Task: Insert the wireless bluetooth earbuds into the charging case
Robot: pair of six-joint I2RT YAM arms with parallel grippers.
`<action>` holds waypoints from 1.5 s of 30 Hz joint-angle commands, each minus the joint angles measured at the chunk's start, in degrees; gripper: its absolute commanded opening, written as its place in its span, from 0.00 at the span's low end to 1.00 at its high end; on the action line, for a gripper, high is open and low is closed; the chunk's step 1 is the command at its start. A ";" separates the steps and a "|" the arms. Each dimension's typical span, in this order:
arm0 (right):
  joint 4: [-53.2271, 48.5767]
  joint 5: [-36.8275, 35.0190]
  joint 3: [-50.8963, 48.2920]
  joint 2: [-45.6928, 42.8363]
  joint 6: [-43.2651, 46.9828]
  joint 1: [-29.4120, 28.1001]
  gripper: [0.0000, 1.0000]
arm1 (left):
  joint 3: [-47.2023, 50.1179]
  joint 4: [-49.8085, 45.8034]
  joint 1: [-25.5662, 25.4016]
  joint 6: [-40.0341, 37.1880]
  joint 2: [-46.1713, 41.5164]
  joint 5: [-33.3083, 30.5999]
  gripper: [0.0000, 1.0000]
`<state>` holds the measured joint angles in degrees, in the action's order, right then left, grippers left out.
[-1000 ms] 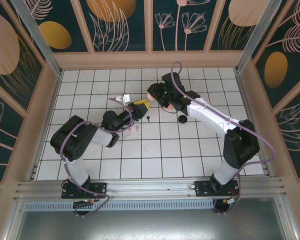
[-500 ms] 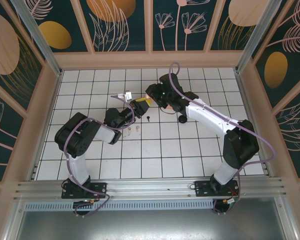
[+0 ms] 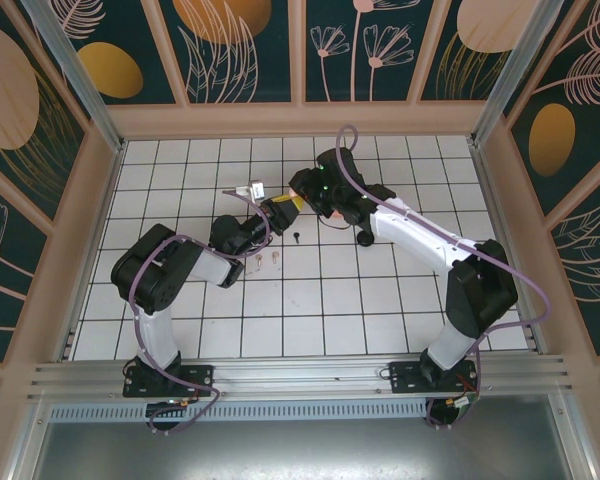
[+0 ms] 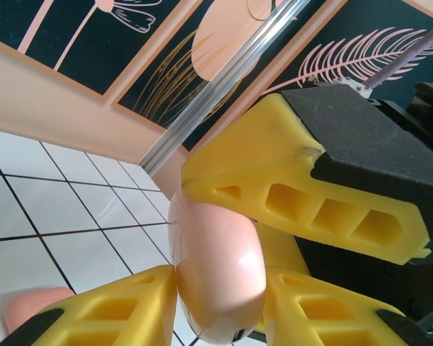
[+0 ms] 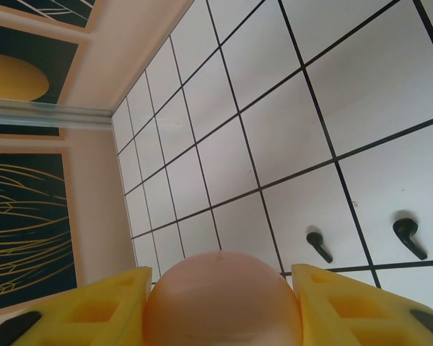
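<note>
Rounded glossy pink charging case aloft; two black stemmed earbuds flat on white tiles below.

The pink charging case runs off the right wrist view's bottom edge. From above, 2 earbuds are mere specks, colour unclear. The left wrist view crops a blurred pink shape.

Pink case glossy smooth plastic; yellow fingers matt.

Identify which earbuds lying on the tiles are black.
The black earbuds, lying farthest right of the loose ones, toward the right arm; the pale pink earbuds sit left of them, close beside the left arm.
</note>
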<state>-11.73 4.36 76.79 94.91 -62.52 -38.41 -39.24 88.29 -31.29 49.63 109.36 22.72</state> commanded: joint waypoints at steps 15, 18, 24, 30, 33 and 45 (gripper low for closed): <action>2.40 -0.22 0.09 0.53 -1.77 -1.38 0.33 | -1.54 6.04 -0.26 -0.05 0.33 -2.42 0.26; 2.43 -0.32 0.26 0.62 -1.90 -1.36 0.32 | -1.36 5.93 -0.26 -0.32 -0.13 -2.92 0.37; 2.28 -0.43 0.44 0.65 -1.81 -1.40 0.32 | -1.27 5.62 -0.26 -0.84 -0.37 -3.38 0.35; 2.57 -0.62 -0.03 0.46 -2.03 -1.45 0.32 | -1.36 6.12 -0.26 -0.70 0.23 -3.38 0.18; 2.74 -0.67 0.23 0.54 -1.99 -1.40 0.32 | -1.34 6.44 -0.26 -0.50 0.24 -3.12 0.08; 10.16 -3.45 -3.10 -7.57 2.65 3.00 0.76 | 0.06 3.19 -0.26 0.67 -2.50 -0.79 0.00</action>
<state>-5.45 2.63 75.13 92.92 -62.96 -37.04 -39.33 89.97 -31.29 49.67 109.21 19.99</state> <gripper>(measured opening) 0.753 0.211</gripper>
